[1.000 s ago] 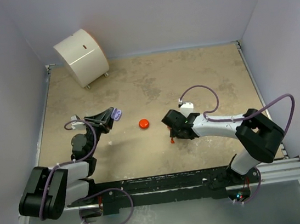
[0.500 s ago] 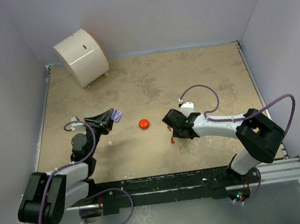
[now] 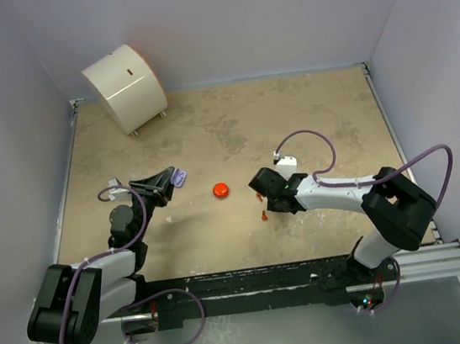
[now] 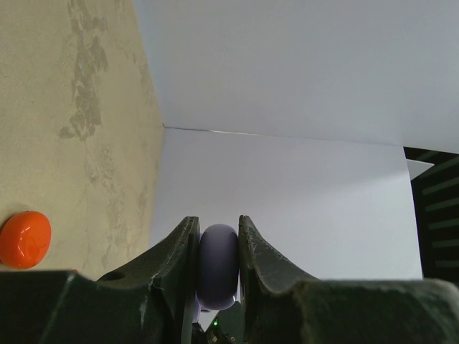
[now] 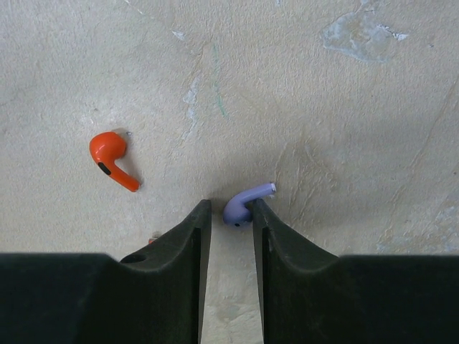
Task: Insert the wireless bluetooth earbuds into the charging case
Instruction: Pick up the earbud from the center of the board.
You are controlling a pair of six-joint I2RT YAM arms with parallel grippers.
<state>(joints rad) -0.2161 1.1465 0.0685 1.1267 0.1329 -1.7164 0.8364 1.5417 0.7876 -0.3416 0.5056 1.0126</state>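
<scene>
The red case [image 3: 220,190] lies on the table [image 3: 307,111], about midway between the two arms. Left of it, the left gripper [image 4: 217,223] has its fingers clamped on a lilac case [image 4: 219,265], which is squeezed edge-on between the pads. Right of the red case and near it, the right gripper [image 5: 229,206] is low over the table with its fingers a little apart. They straddle a lilac earbud [image 5: 237,211] that lies flat with its stem past the fingertip on the right of the wrist view. They do not pinch it yet. A red earbud [image 5: 109,149] lies on the table nearby, apart from the fingers. A white drum [image 3: 124,88] sits far behind the red case, at the back left corner.
</scene>
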